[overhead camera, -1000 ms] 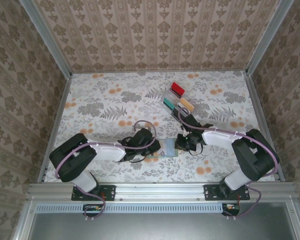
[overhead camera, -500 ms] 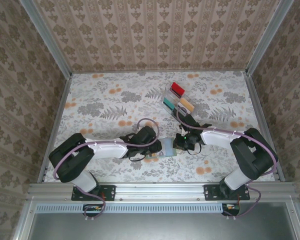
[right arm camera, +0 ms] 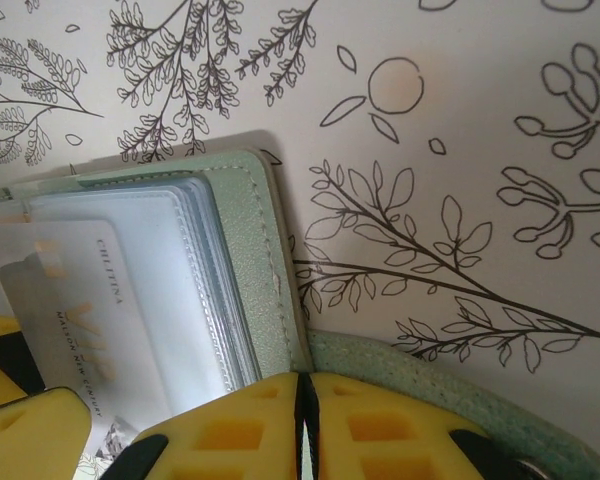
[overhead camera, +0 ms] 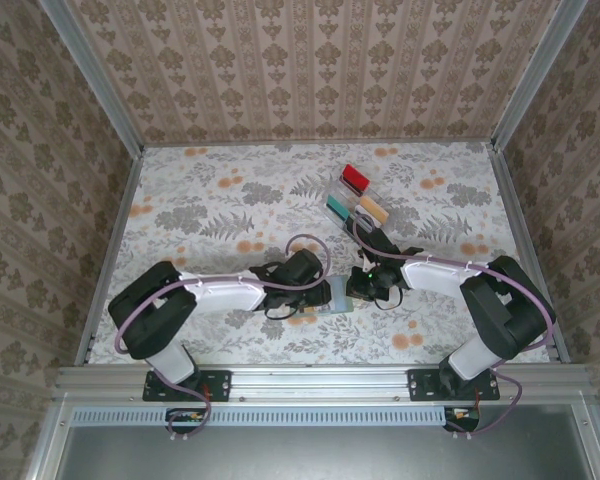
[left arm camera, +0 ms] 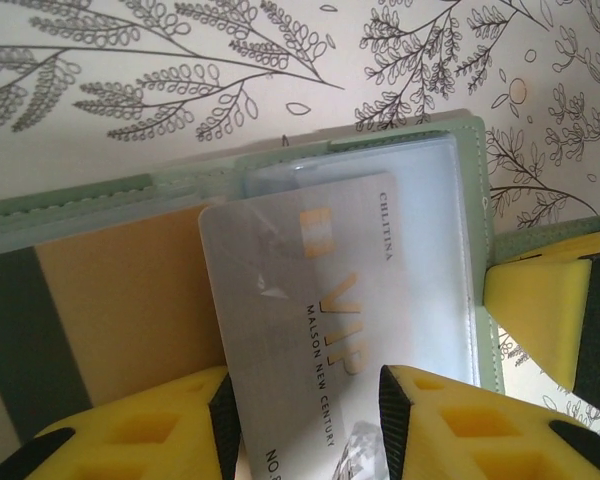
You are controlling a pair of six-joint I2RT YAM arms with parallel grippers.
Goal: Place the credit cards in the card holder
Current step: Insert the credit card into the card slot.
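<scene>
The sage-green card holder (left arm camera: 483,200) lies open near the front of the table (overhead camera: 332,298). A whitish VIP card (left arm camera: 310,270) sits with its top end inside a clear sleeve. Beside it lies a tan-orange card (left arm camera: 130,300) with a dark stripe. My left gripper (left arm camera: 305,400) is open, its yellow fingers straddling the whitish card's lower end. My right gripper (right arm camera: 302,385) is shut on the card holder's green cover (right arm camera: 255,240) at its edge. From above, both grippers (overhead camera: 318,290) (overhead camera: 358,288) meet at the card holder.
A clear compartmented tray (overhead camera: 342,192) stands behind the right arm, holding a red card (overhead camera: 356,178), a teal card (overhead camera: 336,208) and a tan card (overhead camera: 374,209). Patterned walls enclose the table on three sides.
My left gripper is still at the card holder and its jaws have parted. The right gripper has kept its hold and place.
</scene>
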